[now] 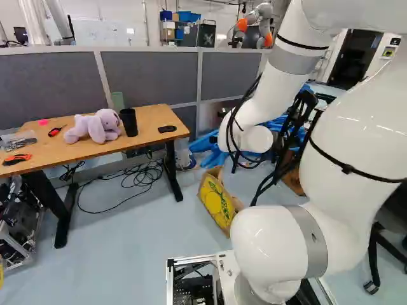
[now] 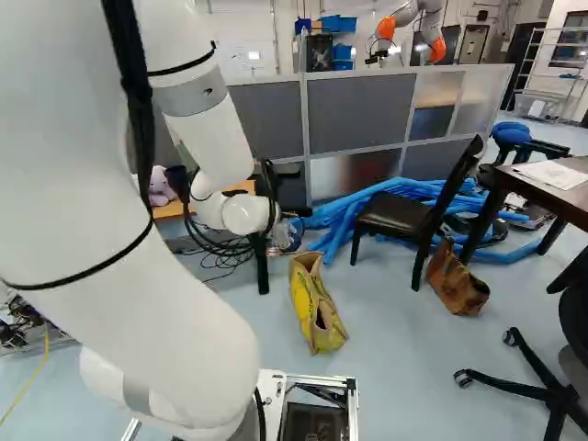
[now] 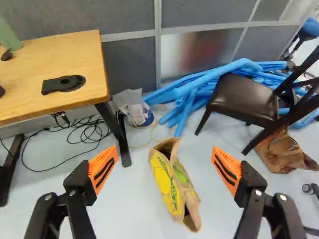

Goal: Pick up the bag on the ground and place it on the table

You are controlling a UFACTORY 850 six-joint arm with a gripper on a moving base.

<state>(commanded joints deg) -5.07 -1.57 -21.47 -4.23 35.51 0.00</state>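
Observation:
The yellow-and-brown bag point(image 1: 218, 202) stands open-topped on the floor, right of the wooden table point(image 1: 149, 141) in the left base view. In the right base view the bag point(image 2: 314, 303) is ahead of the arm's base. My gripper point(image 3: 164, 169) is open in the wrist view, its orange pads wide apart. Beyond them on the floor the bag point(image 3: 174, 184) shows in the gap, touched by neither finger. The table point(image 3: 55, 74) lies ahead and to one side. The base views do not show the fingers clearly.
A plush toy point(image 1: 94, 126), a black cup point(image 1: 128, 122) and tools are on the table. Cables point(image 3: 84, 132) lie beneath it. Blue tubes point(image 2: 367, 207), a dark chair point(image 2: 404, 216) and a brown bag point(image 2: 457, 278) are beyond. Grey partitions stand behind; another robot point(image 2: 413, 28) is farther back.

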